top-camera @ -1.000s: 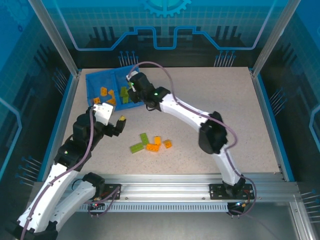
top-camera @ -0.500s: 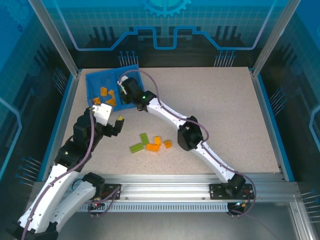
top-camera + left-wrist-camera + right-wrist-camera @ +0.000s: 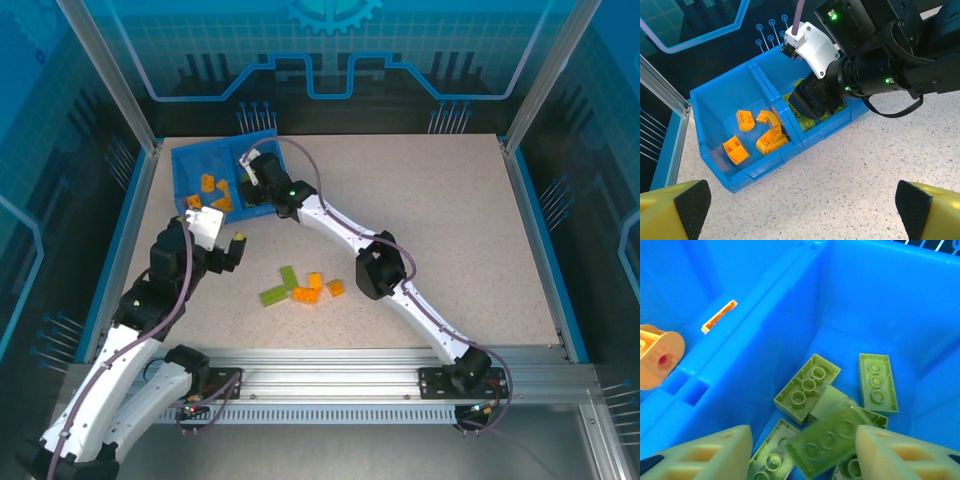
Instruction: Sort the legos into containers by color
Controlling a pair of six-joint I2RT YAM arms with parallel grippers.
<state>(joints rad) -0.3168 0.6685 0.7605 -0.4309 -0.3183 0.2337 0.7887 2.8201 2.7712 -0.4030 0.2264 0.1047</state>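
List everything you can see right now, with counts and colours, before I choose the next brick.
tray: one, blue, two compartments, far left corner of the table.
orange legos in tray: about four, orange, left compartment.
green legos in tray: at least five, light green, right compartment; one is blurred between the fingers above it.
loose orange legos: three, orange, on the table in front of the arms.
loose green legos: two, light green, just left of the loose orange ones.
table: one, speckled beige.
left gripper: open, over the table short of the tray.
right gripper: open, over the right compartment.
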